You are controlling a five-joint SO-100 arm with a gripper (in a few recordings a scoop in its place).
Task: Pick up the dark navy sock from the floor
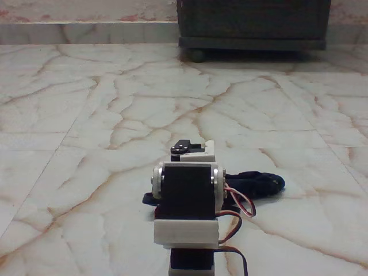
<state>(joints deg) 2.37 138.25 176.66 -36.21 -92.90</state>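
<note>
Glossy cream marble tiles make up the floor (75, 172), crossed by reddish-brown veins and thin straight grout lines, with a soft sheen from the room light.

Nearest the camera in the fixed view stands the arm (188, 213), seen from behind: a black block at the bottom edge, a white plastic bracket above it, then a boxy black servo flanked by round silver-white hubs. Thin red and dark wires (241, 210) loop out from its right side. The arm folds forward, so its upper links stack one behind the other.

Just beyond the big servo, the gripper (192, 150) shows as a small black motor housing on a white plastic piece, held well above the tiles. Its fingers are hidden behind the arm, so whether the claw is spread or closed cannot be told.

At about the same depth lies the dark navy sock (261, 183), soft and bunched, reaching out to the right from behind the arm and resting flat on the tiles.

Far back, a dark wooden cabinet (253, 23) with a flat plinth and a rounded foot stands against a pale marble skirting (86, 31).
</note>
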